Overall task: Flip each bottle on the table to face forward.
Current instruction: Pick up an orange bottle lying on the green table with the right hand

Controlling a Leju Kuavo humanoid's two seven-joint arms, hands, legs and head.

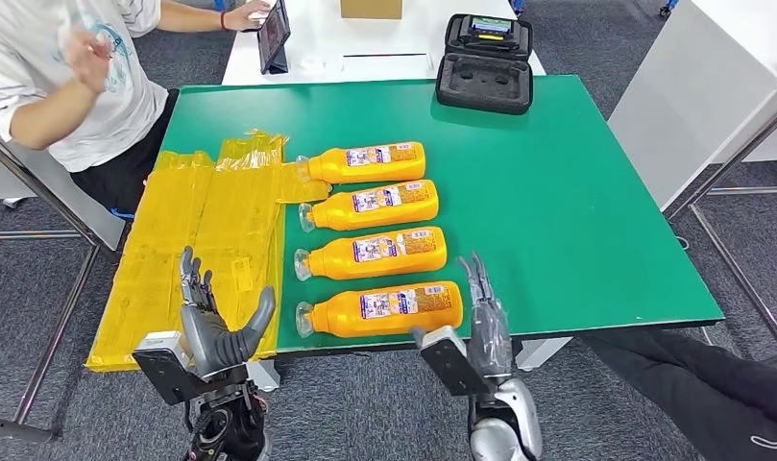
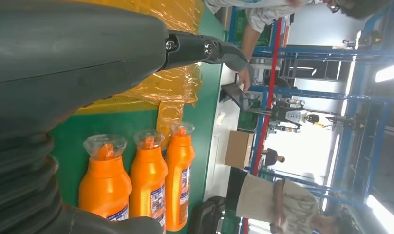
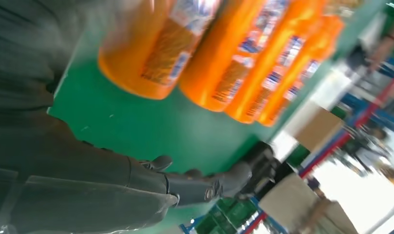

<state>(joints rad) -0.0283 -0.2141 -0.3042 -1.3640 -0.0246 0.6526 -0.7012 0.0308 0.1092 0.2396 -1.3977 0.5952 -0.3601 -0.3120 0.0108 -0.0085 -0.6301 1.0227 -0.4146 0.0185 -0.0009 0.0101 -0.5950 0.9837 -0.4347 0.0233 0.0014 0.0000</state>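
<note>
Both hands hover at the bench (image 1: 595,192) edge, left hand (image 1: 214,322) and right hand (image 1: 484,322) with fingers spread, holding nothing. Four bottles (image 1: 379,254) lie in a row; take the nearest bottle (image 1: 382,308) first, gripping mid-body, and roll it.

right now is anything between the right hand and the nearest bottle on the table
Nothing visible is. The right hand hovers open at the table's front edge, beside the base of the nearest bottle, with bare green table between them. The other bottles lie farther back.
</note>
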